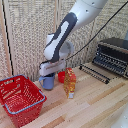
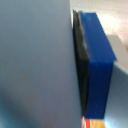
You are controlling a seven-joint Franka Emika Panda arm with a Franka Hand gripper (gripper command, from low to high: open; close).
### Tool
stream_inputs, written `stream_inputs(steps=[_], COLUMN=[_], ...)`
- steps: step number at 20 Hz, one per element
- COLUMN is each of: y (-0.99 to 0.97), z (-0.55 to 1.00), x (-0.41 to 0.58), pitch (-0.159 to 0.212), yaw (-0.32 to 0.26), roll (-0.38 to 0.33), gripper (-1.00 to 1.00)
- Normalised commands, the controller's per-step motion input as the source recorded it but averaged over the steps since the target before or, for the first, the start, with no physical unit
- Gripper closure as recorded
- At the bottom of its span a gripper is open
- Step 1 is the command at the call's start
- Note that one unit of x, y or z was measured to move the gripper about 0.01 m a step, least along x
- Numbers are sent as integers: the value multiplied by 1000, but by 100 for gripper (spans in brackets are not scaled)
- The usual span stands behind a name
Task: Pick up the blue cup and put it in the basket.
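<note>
The light-blue mug (image 1: 47, 81) stands at the back of the wooden table (image 1: 95, 102), right under the white gripper (image 1: 48, 75). The gripper reaches down onto the mug's top. In the wrist view the mug's light-blue wall (image 2: 35, 60) fills most of the picture and lies flat against the black pad of one dark-blue finger (image 2: 98, 65); the other finger is hidden behind the mug. The gripper looks shut on the mug's wall. The red basket (image 1: 20, 97) with a blue rim sits at the exterior view's left, in front of the mug and apart from it.
A small red cup (image 1: 61, 76) stands just to the exterior view's right of the mug. An orange-yellow snack bag (image 1: 70, 83) stands upright beside it. A black toaster oven (image 1: 112, 55) with a rack pulled out sits at the back right. A slatted wall stands behind.
</note>
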Motion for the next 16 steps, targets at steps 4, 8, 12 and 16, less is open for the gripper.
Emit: stream_inputs(steps=[4,8,12,16], y=[-58,400,761,832], z=[1000,1000,902,861], x=[296,403,216,96], pitch=[0,42,83,80], yaw=[18,18,5,8], roll=[59,17,44,20], gripper=[100,100,100,100])
